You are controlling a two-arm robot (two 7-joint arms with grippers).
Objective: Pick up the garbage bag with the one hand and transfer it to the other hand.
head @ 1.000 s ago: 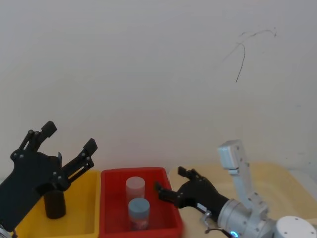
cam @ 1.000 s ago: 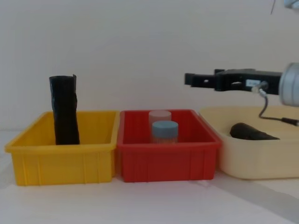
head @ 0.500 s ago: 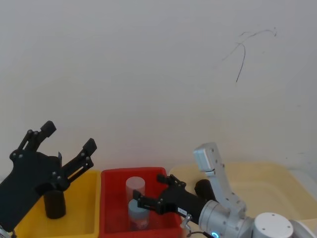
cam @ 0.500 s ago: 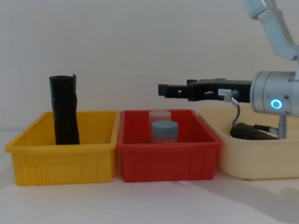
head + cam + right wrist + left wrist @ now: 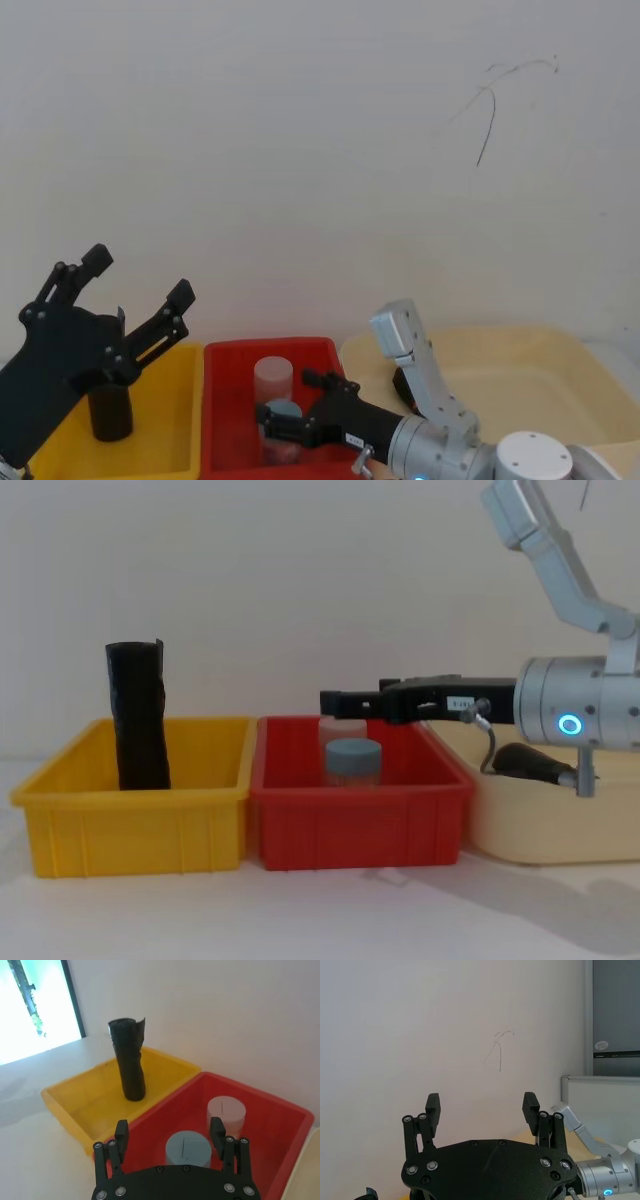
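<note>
The garbage bag (image 5: 528,761) is the black roll standing upright in the yellow bin on the left; it also shows as a dark shape (image 5: 404,384) behind my left gripper. My right gripper (image 5: 336,702) stands open, reaching level over the red bin (image 5: 360,820), to the right of the bag. The right wrist view has that gripper (image 5: 169,1127) above the two jars with nothing between its fingers. My left gripper (image 5: 140,276) is raised above the yellow bin (image 5: 165,440), open and empty, and the left wrist view sees it (image 5: 481,1102) against the wall.
Another dark object lies in the cream tray. The red bin holds a grey-blue-lidded jar (image 5: 353,761) and a pale jar (image 5: 226,1112) behind it. The three containers stand side by side against the wall.
My right gripper has swept left from above the cream tray to over the red bin, staying open. The left arm and both dark objects have not moved.
</note>
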